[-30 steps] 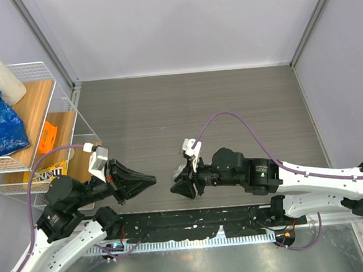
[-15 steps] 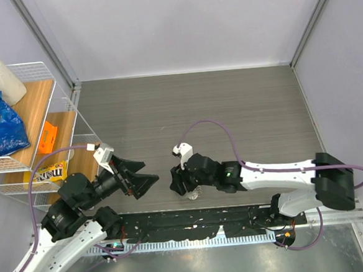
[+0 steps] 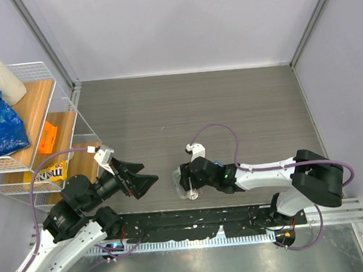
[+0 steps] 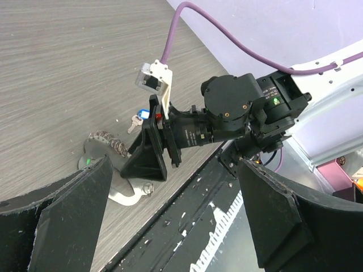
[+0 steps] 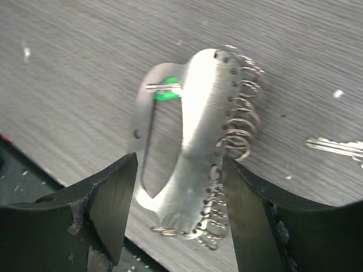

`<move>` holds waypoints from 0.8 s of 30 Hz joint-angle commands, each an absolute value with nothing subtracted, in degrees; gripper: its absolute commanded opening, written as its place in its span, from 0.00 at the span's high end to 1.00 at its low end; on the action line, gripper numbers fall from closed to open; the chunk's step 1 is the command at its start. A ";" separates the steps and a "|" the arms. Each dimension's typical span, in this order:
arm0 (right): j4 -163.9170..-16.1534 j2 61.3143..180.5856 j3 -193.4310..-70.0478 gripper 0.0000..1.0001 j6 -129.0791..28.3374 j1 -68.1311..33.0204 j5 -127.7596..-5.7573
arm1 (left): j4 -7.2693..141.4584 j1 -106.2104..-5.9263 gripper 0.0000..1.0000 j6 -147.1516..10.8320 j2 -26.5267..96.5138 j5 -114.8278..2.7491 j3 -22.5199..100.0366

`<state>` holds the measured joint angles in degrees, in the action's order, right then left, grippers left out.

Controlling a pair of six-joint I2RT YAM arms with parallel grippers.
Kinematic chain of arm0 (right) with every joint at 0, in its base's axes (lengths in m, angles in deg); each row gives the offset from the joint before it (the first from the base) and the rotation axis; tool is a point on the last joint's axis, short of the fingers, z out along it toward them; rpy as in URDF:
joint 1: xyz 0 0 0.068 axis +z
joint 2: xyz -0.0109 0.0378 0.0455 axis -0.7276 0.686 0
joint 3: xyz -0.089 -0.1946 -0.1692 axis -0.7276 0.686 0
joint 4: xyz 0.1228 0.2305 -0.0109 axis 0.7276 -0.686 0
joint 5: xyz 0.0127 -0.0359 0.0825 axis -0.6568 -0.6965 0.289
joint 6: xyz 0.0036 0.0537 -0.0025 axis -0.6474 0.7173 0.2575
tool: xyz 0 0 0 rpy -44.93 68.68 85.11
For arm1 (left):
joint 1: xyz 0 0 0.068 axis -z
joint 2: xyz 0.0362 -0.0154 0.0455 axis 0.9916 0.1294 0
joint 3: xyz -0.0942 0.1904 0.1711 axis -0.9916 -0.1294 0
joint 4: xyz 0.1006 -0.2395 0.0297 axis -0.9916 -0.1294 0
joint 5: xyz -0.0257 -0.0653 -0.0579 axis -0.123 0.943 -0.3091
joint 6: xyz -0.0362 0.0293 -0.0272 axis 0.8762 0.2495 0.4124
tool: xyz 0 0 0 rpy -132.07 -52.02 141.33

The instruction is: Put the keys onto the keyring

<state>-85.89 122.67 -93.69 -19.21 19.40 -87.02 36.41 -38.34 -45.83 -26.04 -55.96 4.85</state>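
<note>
we see a grey wood-grain table [image 3: 167, 112] boxed by pale lilac walls [image 3: 180, 24], with a white wire shelf [image 3: 42, 99] at its left.

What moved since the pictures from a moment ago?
The right arm folded its elbow in and brought the right gripper down over the keyring; it is open and holds nothing. The left gripper twisted at the wrist and is open too. The shelf and its snacks stayed put.

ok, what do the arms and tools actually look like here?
Both arms have white link shells and black joints. The left tool and right tool carry black wedge-shaped fingers plus a white camera bracket. A purple cable loops along each arm.
</note>
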 commanded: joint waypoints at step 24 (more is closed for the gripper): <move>-76.17 128.02 -88.62 0.32 -14.73 17.04 -87.40 | 39.24 -38.45 0.00 -45.64 -25.65 -55.78 3.94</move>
